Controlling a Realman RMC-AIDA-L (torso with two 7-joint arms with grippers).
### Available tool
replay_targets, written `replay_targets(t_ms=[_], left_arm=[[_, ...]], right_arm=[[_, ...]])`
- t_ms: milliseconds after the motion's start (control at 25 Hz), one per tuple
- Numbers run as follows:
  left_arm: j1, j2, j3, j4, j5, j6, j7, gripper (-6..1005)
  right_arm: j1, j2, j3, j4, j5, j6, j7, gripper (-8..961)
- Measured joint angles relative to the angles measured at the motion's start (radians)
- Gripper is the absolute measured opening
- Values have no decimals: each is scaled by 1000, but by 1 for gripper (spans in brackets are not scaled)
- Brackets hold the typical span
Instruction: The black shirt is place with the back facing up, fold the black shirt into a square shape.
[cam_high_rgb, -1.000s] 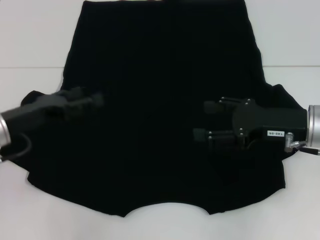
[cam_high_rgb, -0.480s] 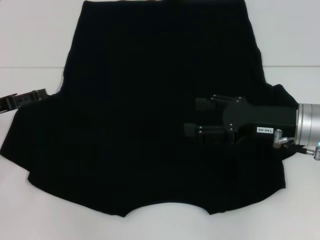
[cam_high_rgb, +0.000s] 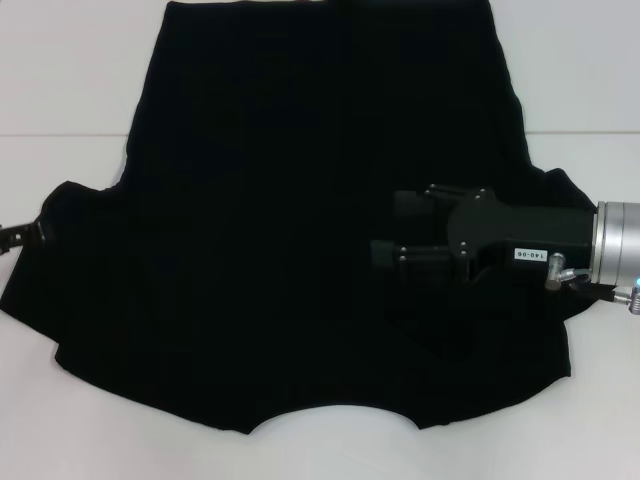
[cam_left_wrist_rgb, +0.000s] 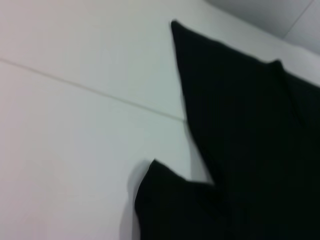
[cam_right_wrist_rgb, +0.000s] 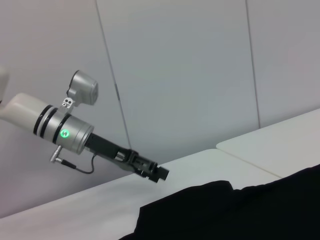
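Risking: black shirt (cam_high_rgb: 300, 250) bunching if sleeve slips.
Right gripper (cam_high_rgb: 385, 228): 3 o'clock, fingers parted, empty.
Left gripper (cam_high_rgb: 18, 235): 9 o'clock, fingers' state unclear.

The black shirt (cam_high_rgb: 300, 250) lies spread flat on the worktop (cam_high_rgb: 70, 80), filling the middle of the head view from the top edge down almost to the bottom edge, its curved neckline at the bottom centre. The right claw (cam_high_rgb: 395, 230) reaches in from the right edge, over the shirt's right half, right of centre. The left claw (cam_high_rgb: 20, 234) shows only at the left edge, at the shirt's left sleeve (cam_high_rgb: 55, 250).
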Motion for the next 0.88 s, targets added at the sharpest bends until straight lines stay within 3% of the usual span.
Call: replay_targets(t_ms=[880], left_arm=[[-8, -7, 80, -6, 86, -89, 23, 935]], right_arm=[[5, 0, 0, 1, -1, 19, -1, 896]])
